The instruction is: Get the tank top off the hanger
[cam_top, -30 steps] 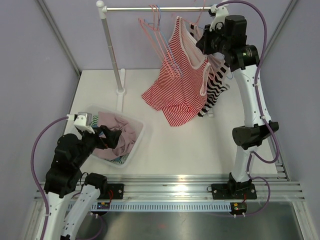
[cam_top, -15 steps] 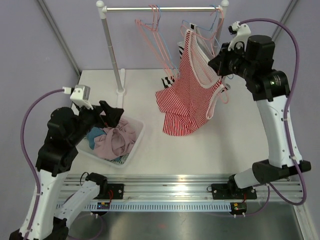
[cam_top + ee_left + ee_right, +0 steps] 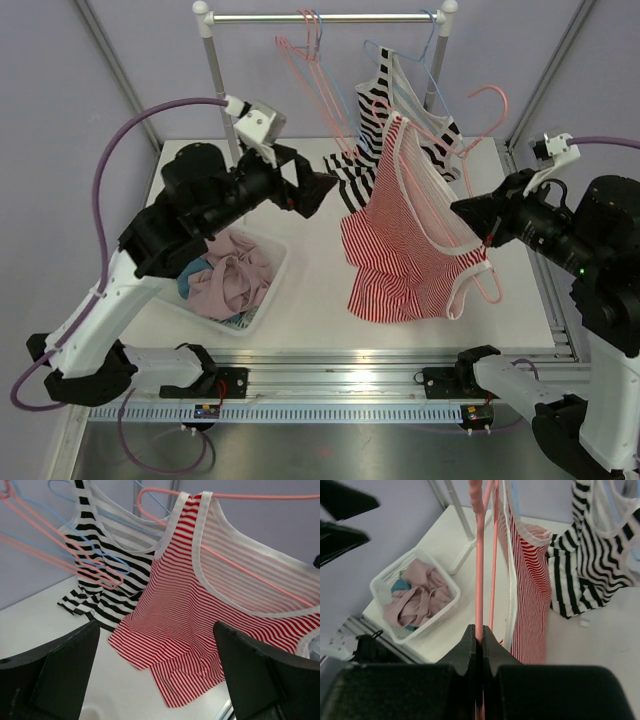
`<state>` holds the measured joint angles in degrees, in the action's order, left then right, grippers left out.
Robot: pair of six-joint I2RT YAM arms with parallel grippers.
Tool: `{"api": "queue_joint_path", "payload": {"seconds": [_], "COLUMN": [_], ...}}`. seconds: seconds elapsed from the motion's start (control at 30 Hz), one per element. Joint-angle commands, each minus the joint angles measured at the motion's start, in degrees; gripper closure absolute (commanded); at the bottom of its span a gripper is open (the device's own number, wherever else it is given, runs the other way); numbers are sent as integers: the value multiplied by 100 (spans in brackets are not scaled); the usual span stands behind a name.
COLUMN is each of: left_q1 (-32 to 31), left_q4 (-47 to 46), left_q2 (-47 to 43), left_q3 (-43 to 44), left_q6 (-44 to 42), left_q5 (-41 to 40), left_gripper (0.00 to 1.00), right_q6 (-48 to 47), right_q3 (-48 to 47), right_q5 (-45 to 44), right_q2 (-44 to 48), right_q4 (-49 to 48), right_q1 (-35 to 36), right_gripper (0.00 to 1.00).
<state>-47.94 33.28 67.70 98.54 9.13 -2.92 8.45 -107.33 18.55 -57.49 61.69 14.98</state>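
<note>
The right gripper [image 3: 468, 209] has drawn the pink hanger [image 3: 496, 98] away from the rail [image 3: 320, 17] toward the table's [image 3: 320, 300] near right side, while the left arm has risen from the basket [image 3: 283, 262] toward the clothes. The right fingers are pinched tight on the hanger's thin bar. The red striped tank top [image 3: 410, 250] hangs from that hanger above the table, beside the black striped top [image 3: 345, 175] on the rail. The left gripper [image 3: 318, 185] gapes wide, facing the red top, holding nothing.
</note>
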Motion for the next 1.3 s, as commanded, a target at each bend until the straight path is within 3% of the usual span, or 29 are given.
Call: {"api": "queue_joint_path", "payload": {"seconds": [0.0,0.23,0.5,0.63,0.67,0.77,0.93,1.1,1.27], "left_q1": [-337,-628,-699,-708,-699,-699,-690,-340,170], "left_q4": [-699,-1262,-1368,-1333,-1307,-1227,-1201,-754,54], "left_q2": [409,1122,1386,1491,1492,1465,1150,868,727], "left_q3": [376,411,227,244,236,201,-168,-388,-318], "left_q6": [-639,-851,-877,-860,-877,-877,-772,61,1089], "left_q5": [-166,-270,-429,-621,-666,-1008,-2298,-3818,-3928], "left_gripper": [1,1,20,61,77,99,100,100,100], "right_q6": [113,298,421,333,316,193,-342,-1001,-1398], "right_q3": [142,449,625,704,722,809,1161,1829,2285], "right_q5": [902,1432,1740,1609,1513,1380,1336,1889,2329], "right_q2": [124,590,652,661,661,652,774,1126,1574], "right_q4": [299,10,-166,-175,-166,-105,-104,-411,-825], "right_q1": [-13,-13,-13,-13,-4,-13,-13,-13,-22], "right_gripper": [100,100,100,100,100,100,100,100,100]}}
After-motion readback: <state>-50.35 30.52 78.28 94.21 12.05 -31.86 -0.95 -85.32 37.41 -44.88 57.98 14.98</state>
